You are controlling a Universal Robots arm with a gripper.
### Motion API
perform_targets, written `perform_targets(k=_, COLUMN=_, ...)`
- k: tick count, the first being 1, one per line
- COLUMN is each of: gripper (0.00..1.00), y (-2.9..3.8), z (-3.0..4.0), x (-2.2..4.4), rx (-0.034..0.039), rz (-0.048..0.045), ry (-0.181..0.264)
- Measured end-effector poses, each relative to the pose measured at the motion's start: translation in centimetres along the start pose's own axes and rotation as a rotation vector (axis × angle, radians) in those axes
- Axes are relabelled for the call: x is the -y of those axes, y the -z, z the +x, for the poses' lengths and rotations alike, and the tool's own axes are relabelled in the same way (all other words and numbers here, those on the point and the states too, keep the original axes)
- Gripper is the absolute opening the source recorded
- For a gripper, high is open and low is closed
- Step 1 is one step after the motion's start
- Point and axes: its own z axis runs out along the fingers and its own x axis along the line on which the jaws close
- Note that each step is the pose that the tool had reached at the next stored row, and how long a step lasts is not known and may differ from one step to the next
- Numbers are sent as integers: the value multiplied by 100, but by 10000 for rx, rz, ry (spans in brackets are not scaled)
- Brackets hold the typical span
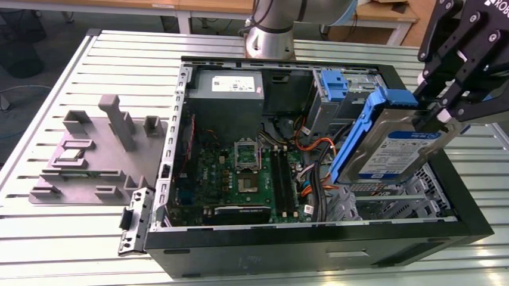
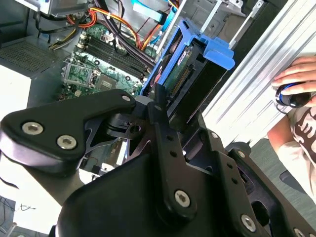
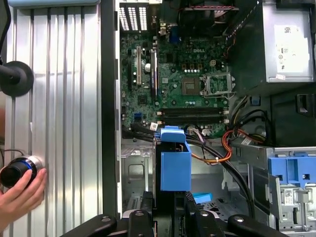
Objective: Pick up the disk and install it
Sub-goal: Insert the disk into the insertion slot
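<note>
A ribbed metal desk (image 1: 71, 238) is seen in the exterior view. Nearest on it stands an open black computer case (image 1: 318, 256), lying on its side with its inside turned up. To the exterior view's left of the case, a grey moulded block (image 1: 87, 161) with upright posts rests on the desk, just beside the case wall. Inside the case a green circuit board (image 1: 238, 179) is laid flat. Behind it a grey box (image 1: 230, 83) with a white sticker is mounted against the far wall, and a bare blue bracket (image 1: 332, 85) is set in the far corner toward the exterior view's right. Beyond the case the base of the arm (image 1: 270, 36) is planted on the desk, and wooden tables (image 1: 214, 6) are seen at the back of the room.

In the first wrist view a hand (image 3: 19, 195) is laid against a round knob (image 3: 15, 170) at the edge of the desk.

The disk (image 1: 397, 149) is held tilted over the side of the case at the exterior view's right. Its labelled face is turned sideways and its lower end is dipped toward a metal cage (image 1: 382, 199); whether it touches the cage cannot be told. The tool (image 1: 433, 110) is clamped on the disk's upper end, with the disk's metal body pinched between its fingers.
</note>
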Motion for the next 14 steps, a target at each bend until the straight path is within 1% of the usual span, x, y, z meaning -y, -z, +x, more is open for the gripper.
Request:
perform_targets(k=7, gripper=35, y=-2, z=0, x=3, rx=2, rz=-1, ry=1)
perform_targets(k=14, gripper=35, y=-13, z=-1, x=50, rx=-5, rz=-5, ry=132)
